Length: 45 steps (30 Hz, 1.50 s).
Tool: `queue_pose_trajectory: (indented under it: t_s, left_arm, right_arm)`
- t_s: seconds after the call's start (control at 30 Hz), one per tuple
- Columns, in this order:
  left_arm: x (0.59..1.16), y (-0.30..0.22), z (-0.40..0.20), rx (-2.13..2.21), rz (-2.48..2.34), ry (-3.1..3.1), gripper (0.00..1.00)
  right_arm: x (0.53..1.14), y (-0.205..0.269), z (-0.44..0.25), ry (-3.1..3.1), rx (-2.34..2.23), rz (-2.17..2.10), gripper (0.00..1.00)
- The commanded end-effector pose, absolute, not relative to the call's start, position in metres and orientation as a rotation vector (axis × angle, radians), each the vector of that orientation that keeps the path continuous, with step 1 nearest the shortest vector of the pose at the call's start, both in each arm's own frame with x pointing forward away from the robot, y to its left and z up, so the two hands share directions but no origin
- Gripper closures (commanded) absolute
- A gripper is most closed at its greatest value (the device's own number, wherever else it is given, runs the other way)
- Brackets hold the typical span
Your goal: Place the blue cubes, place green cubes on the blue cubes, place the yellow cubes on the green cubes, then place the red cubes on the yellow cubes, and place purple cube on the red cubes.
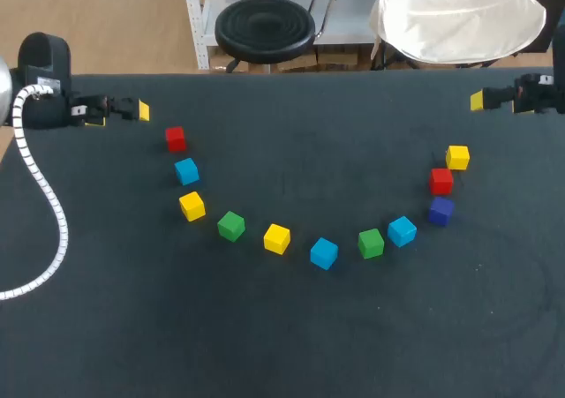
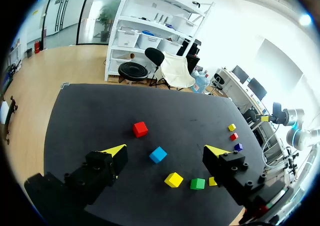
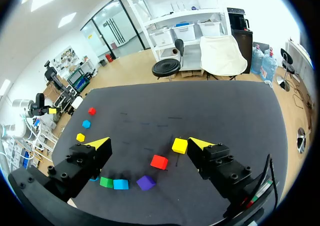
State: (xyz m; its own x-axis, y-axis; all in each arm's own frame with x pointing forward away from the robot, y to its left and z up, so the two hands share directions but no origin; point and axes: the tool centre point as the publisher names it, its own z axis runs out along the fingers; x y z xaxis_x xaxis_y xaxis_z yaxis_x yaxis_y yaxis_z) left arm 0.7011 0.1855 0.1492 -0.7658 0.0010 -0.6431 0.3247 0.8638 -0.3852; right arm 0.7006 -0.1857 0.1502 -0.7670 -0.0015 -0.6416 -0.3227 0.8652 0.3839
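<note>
- Nothing is stacked yet. All 11 cubes lie singly in a curved row on the worktop [image 1: 282,345], so the task stands at step 1: setting out the blue cubes as bases.
- The left fingers [image 1: 142,111] hover at the worktop's far left edge, spread wide and holding nothing. The right fingers [image 1: 478,101] hover at the far right edge, also spread and empty.
- There are 3 blue ones. The left blue cube [image 1: 186,170] sits between a red cube [image 1: 175,138] and a yellow cube [image 1: 192,206]. The middle blue cube [image 1: 324,252] is at the curve's low point, and the right blue cube [image 1: 402,230] lies further along.
- Next, I judge, an arm must come down over its nearest blue cube and close on 2 free sides.
- The right blue cube sits just beside a green cube [image 1: 371,243], with the purple cube [image 1: 440,210] near its other side, so the fingers could nudge a neighbour.
- A white ribbed hose [image 1: 40,186] lies on the worktop's left part, well apart from the cubes.
</note>
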Motion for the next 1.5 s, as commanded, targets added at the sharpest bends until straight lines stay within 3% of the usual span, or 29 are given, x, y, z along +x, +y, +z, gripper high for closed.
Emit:
queue_pose_trajectory:
  t_s: [0.03, 1.5]
  left_arm:
    - [0.7008, 0.185, 0.1501, 0.233, -0.637, 2.376, 0.0]
    - [0.6927, 0.1782, 0.1519, 0.344, -0.678, 2.337, 0.0]
  right_arm:
    - [0.6999, -0.1851, 0.1504, 2.375, -0.231, 0.634, 0.0]
    - [0.6999, -0.1851, 0.1504, 2.375, -0.231, 0.634, 0.0]
